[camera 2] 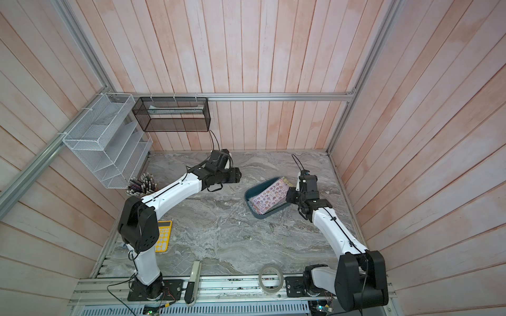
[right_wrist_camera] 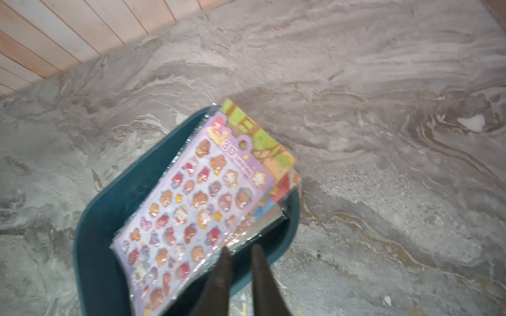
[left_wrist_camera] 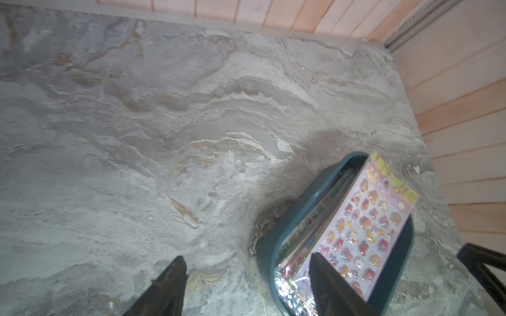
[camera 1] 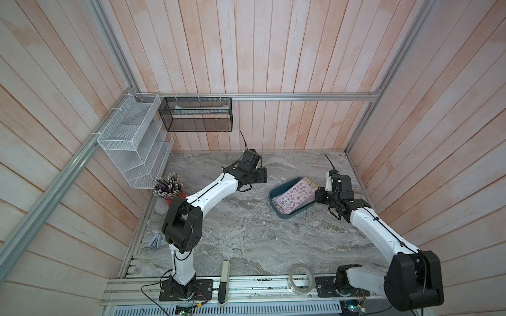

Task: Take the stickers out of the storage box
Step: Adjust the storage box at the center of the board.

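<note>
The teal storage box lies aslant at the right back of the marble table. A stack of stickers rests in it, a lilac sheet with small figures on top, its far end poking over the rim. My right gripper is at the stack's near edge over the box, its jaws a narrow gap apart with nothing between them; neither fingertip touches the stickers. My left gripper hovers open to the left of the box, holding nothing.
A cup of pens stands at the left wall under a white wire rack; a black mesh basket hangs on the back wall. A tape roll and a long narrow tool lie at the front edge, and a yellow calculator-like thing lies by the left arm.
</note>
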Available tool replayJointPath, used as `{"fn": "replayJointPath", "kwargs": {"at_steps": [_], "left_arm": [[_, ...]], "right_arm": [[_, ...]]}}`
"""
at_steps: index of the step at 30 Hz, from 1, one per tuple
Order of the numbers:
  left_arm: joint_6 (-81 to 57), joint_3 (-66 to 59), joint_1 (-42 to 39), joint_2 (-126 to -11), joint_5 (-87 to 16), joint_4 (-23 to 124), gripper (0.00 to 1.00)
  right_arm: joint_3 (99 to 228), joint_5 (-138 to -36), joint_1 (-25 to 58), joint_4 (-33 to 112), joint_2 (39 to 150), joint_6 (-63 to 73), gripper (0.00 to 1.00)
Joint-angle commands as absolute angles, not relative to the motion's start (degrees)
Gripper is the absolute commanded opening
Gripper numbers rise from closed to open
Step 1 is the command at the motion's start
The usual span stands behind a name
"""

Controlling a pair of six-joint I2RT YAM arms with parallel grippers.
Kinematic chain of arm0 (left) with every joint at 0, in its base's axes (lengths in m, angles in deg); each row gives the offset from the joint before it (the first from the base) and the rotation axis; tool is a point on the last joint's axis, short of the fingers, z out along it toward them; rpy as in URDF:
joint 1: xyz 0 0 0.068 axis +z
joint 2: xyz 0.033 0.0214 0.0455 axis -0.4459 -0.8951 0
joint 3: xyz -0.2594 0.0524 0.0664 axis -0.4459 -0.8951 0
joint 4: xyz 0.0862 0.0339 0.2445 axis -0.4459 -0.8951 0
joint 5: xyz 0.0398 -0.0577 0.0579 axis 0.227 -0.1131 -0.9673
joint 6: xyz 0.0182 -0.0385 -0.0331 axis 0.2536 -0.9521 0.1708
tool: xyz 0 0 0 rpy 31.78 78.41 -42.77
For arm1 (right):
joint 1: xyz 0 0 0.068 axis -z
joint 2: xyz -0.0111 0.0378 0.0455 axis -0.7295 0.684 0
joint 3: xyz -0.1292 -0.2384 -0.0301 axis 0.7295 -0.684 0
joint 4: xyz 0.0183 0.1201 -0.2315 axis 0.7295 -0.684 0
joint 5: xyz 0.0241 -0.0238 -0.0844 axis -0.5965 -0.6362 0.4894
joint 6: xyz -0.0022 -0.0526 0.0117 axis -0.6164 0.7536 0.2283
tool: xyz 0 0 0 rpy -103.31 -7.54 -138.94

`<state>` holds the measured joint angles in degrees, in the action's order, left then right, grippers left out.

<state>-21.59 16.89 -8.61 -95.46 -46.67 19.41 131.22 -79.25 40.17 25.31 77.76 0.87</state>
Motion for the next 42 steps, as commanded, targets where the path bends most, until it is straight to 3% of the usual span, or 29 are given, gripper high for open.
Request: {"fn": "replayJointPath", "kwargs": {"at_steps": [1,4,8,13,18,22,28,32,37,42], "left_arm": [[-19.32,20.36,-9.54,-98.47,-48.30,17.21,0.73],[-19.41,22.33,-9.90,-100.78,-47.95,17.23,0.73],[-19.84,23.93,-10.04,-103.09,-46.75,17.33,0.73],[-20.41,24.57,-10.18,-104.43,-45.81,16.99,0.73],[-19.88,24.38,-9.67,-102.79,-47.63,15.81,0.73],[-20.72,22.20,-7.56,-99.64,-46.96,16.29,0.73],[-22.44,13.54,-4.48,-92.73,-45.53,20.28,0.74],[-22.87,8.15,-3.90,-88.92,-46.14,22.16,0.76],[-24.20,4.65,-3.86,-87.51,-46.40,22.40,0.80],[-25.50,0.70,-4.06,-84.81,-44.64,24.90,0.81]], "right_arm": [[128.68,-89.11,43.81,25.75,79.84,-2.49,0.57],[128.11,-93.46,45.35,28.39,82.74,-4.03,0.64],[128.97,-95.27,45.42,30.80,87.30,-5.33,0.63],[132.64,-96.06,45.30,31.87,95.36,-4.82,0.48],[141.34,-90.66,41.79,26.20,103.92,0.32,0.23],[150.44,-83.88,36.52,19.23,111.47,4.41,0.13],[155.50,-83.46,32.07,17.39,116.92,6.12,0.05],[154.87,-84.40,31.64,19.29,115.37,4.25,0.11],[154.17,-83.55,31.64,19.52,110.51,3.25,0.46],[151.52,-79.94,31.64,18.48,102.28,2.82,0.54]]}}
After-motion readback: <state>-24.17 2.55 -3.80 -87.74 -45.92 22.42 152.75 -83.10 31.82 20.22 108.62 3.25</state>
